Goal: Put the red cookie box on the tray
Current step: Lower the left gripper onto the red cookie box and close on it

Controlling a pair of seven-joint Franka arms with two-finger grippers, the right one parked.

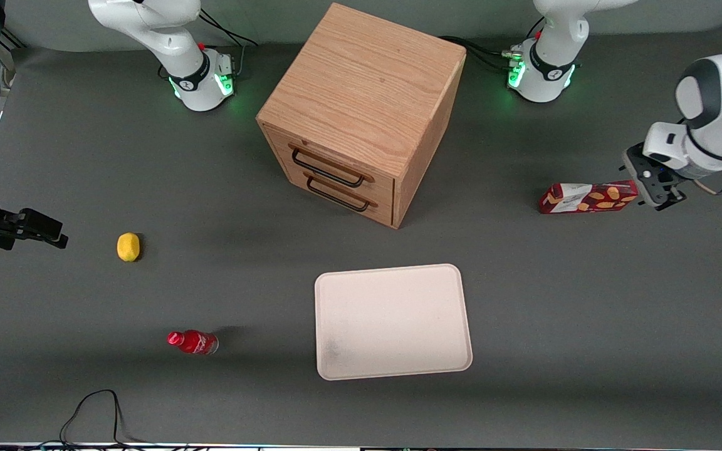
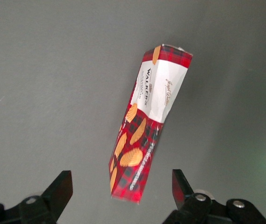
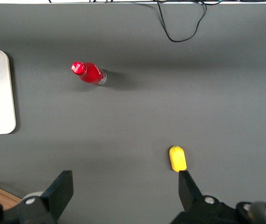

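Nearest the camera's table edge, the cream-white tray (image 1: 392,322) lies flat with nothing in it, and a small red bottle (image 1: 192,342) lies toward the parked arm's end. On the dark grey table (image 1: 586,326), toward the working arm's end, lies the red cookie box (image 1: 588,197), plaid with tan cookie pictures and a white patch. At its plain end is the gripper (image 1: 645,183), fingers wide apart, holding nothing.

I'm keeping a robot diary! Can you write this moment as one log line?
step: reaching | pincer: open, at one end of red cookie box, not gripping | box: on table | tray: bare, nearer the front camera
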